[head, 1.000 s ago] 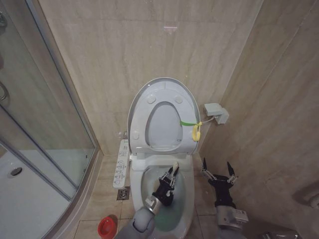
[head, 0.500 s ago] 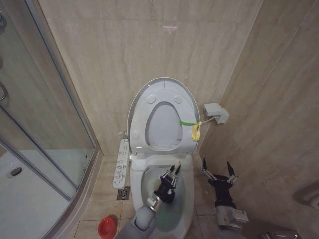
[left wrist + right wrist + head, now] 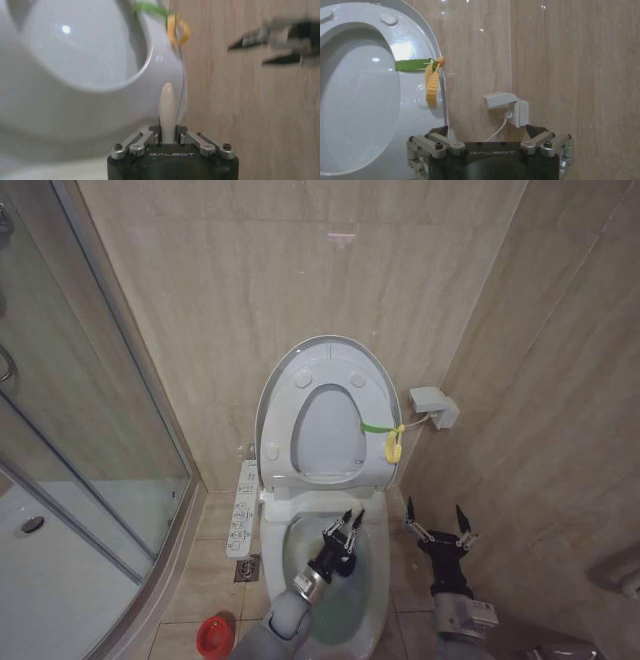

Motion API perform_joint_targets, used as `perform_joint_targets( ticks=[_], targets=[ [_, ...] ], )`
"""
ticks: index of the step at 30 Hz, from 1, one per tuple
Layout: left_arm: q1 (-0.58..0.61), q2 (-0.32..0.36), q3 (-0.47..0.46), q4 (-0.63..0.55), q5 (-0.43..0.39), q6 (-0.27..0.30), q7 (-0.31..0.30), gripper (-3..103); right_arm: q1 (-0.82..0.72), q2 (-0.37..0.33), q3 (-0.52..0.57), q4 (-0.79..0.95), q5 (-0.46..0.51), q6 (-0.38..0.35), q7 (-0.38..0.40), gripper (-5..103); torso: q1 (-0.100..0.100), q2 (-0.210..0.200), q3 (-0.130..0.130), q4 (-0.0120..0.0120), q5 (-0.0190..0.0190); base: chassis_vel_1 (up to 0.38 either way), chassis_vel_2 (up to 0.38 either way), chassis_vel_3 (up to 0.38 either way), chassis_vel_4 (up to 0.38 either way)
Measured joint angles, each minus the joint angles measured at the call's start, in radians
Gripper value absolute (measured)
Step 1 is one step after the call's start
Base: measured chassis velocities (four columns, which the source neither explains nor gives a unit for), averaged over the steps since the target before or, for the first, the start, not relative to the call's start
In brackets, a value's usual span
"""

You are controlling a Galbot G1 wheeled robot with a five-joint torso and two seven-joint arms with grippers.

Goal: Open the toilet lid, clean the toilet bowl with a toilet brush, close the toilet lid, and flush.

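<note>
Currently left gripper [image 3: 345, 532] is clamped on the toilet brush [image 3: 167, 108] handle, over the toilet bowl [image 3: 372, 620] near its right rim; an off-centre sweep risks knocking the raised toilet lid [image 3: 278, 385], while the right gripper [image 3: 438, 528] hangs spread beside the bowl.

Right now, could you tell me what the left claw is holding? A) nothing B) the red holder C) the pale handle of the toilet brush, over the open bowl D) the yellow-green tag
C: the left claw is shut on the toilet brush handle above the toilet bowl.
</note>
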Motion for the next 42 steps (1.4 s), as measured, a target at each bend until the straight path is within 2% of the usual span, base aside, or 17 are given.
perform_joint_targets(
  ticks=[6, 9, 10, 15, 20, 27, 33, 36, 39, 42],
  targets=[
    [-0.018, 0.008, -0.020, 0.035, -0.027, 0.009, 0.003, 19, 0.000, 0.000, 0.000, 0.000, 0.000, 0.000, 0.000, 100, -0.001, 0.001, -0.001, -0.0004, 0.0008, 0.000, 0.000, 0.000, 0.000],
    [-0.015, 0.021, -0.022, 0.012, -0.028, 0.009, 0.003, 19, 0.000, 0.000, 0.000, 0.000, 0.000, 0.000, 0.000, 100, 0.000, 0.000, 0.000, 0.0001, 0.0000, 0.000, 0.000, 0.000, 0.000],
    [-0.010, 0.021, -0.014, -0.011, -0.026, 0.009, 0.001, 19, 0.000, 0.000, 0.000, 0.000, 0.000, 0.000, 0.000, 100, 0.000, -0.001, 0.001, 0.0011, 0.0001, 0.000, 0.000, 0.000, 0.000],
    [0.004, -0.006, 0.031, -0.071, 0.002, -0.006, -0.001, 19, 0.000, 0.000, 0.000, 0.000, 0.000, 0.000, 0.000, 100, 0.000, 0.000, 0.000, 0.0000, 0.0000, 0.000, 0.000, 0.000, 0.000],
    [0.003, -0.020, 0.037, -0.032, 0.008, -0.007, 0.000, 19, 0.000, 0.000, 0.000, 0.000, 0.000, 0.000, 0.000, 100, 0.000, 0.000, 0.000, -0.0001, 0.0002, 0.000, 0.000, 0.000, 0.000],
    [-0.006, 0.005, 0.005, -0.010, 0.026, 0.032, -0.019, 19, 0.000, 0.000, 0.000, 0.000, 0.000, 0.000, 0.000, 100, 0.000, 0.000, 0.000, 0.0003, 0.0003, 0.000, 0.000, 0.000, 0.000],
    [0.006, 0.002, 0.021, -0.099, 0.035, 0.011, -0.022, 19, 0.000, 0.000, 0.000, 0.000, 0.000, 0.000, 0.000, 100, 0.000, 0.000, 0.000, -0.0001, 0.0002, 0.000, 0.000, 0.000, 0.000],
    [0.010, -0.006, 0.028, -0.091, 0.035, 0.002, -0.010, 19, 0.000, 0.000, 0.000, 0.000, 0.000, 0.000, 0.000, 100, 0.000, 0.000, 0.000, -0.0001, 0.0001, 0.000, 0.000, 0.000, 0.000],
    [0.003, 0.000, 0.041, -0.052, -0.004, 0.006, 0.018, 19, 0.000, 0.000, 0.000, 0.000, 0.000, 0.000, 0.000, 100, 0.000, 0.000, 0.000, -0.0001, 0.0000, 0.000, 0.000, 0.000, 0.000],
    [-0.016, 0.019, 0.048, -0.015, -0.051, 0.048, 0.026, 19, 0.000, 0.000, 0.000, 0.000, 0.000, 0.000, 0.000, 100, 0.000, 0.000, 0.000, 0.0001, 0.0001, 0.000, 0.000, 0.000, 0.000]
  ],
)
